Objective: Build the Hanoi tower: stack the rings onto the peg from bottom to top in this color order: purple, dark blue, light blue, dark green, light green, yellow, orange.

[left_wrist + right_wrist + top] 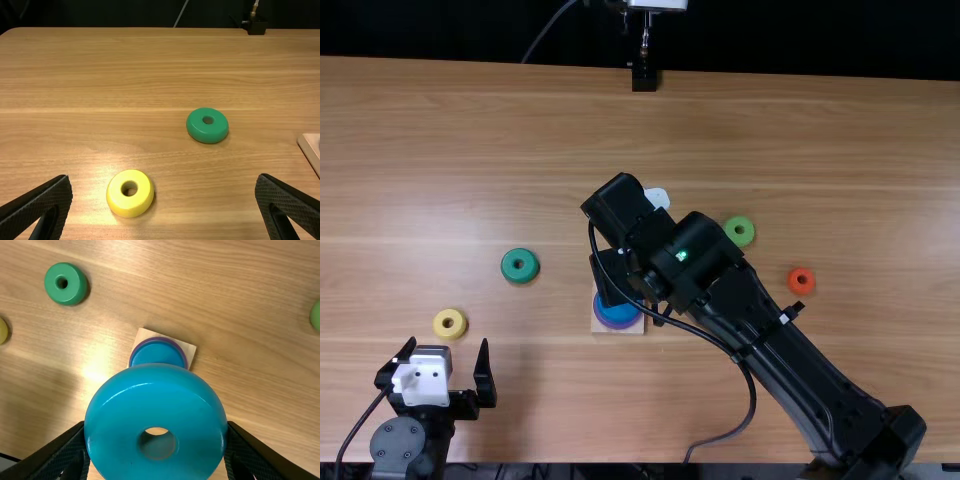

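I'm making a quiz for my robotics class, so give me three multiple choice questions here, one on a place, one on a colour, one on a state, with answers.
1. Where is the yellow ring?
A) On the table
B) On the square base
C) On another ring

2. What colour ring does the right claw hold?
A) Orange
B) Dark green
C) Light blue

3. How is the left claw?
A) Shut, empty
B) Open, empty
C) Holding a ring

Answers:
1 A: it lies flat on the wood.
2 C: the light blue ring is between its fingers.
3 B: its fingers stand apart, gripping nothing.
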Robot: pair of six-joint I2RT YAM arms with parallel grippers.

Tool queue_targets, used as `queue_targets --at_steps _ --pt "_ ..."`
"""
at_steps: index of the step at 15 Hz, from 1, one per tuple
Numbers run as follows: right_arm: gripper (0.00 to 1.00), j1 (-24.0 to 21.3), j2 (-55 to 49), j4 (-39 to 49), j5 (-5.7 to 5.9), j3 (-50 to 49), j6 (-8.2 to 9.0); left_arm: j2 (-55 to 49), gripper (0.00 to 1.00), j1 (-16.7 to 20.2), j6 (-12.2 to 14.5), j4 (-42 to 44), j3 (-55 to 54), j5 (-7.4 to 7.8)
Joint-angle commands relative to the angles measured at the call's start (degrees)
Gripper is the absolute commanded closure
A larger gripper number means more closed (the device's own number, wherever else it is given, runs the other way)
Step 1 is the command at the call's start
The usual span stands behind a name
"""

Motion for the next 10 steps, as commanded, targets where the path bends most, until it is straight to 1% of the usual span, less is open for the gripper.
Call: queue_targets --at_steps 1,10 --pt "1.00 0.94 0.48 -0.09 0.17 2.54 0.63 -0.67 0.00 0.65 0.77 -2.33 -6.61 0.16" --pt "1.00 0.94 2.59 0.01 0.07 2.63 0.63 -0.67 0.00 0.65 0.77 -2.33 -6.61 0.16"
